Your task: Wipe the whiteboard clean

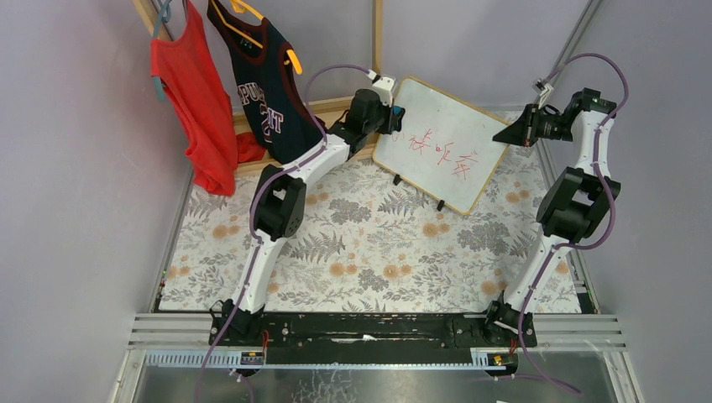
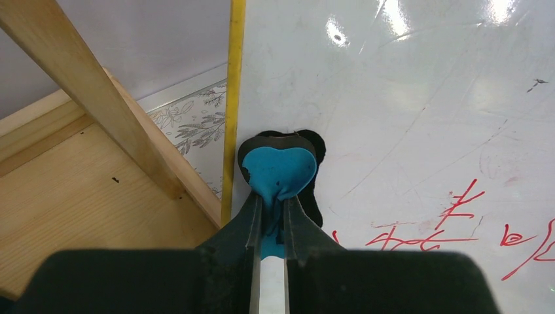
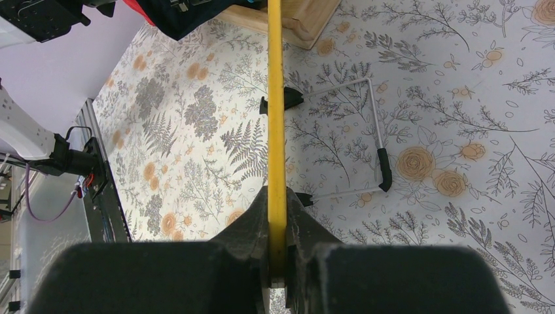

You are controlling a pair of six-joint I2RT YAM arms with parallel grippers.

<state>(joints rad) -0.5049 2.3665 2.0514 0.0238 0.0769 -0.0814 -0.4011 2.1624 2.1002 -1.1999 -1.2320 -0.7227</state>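
The whiteboard (image 1: 441,143) stands tilted on its small black feet at the back of the table, with red writing (image 1: 443,152) across its middle. My left gripper (image 1: 395,117) is shut on the small blue eraser (image 2: 281,171) and presses it on the board's face (image 2: 406,104) near its left edge. Red strokes (image 2: 458,216) lie to the eraser's right. My right gripper (image 1: 514,133) is shut on the board's right edge, seen as a yellow frame strip (image 3: 275,118) between its jaws.
A red shirt (image 1: 195,109) and a dark jersey (image 1: 267,84) hang on a wooden rack (image 2: 98,124) at the back left, close to the left arm. The board's wire stand (image 3: 373,140) rests on the floral tablecloth (image 1: 369,243).
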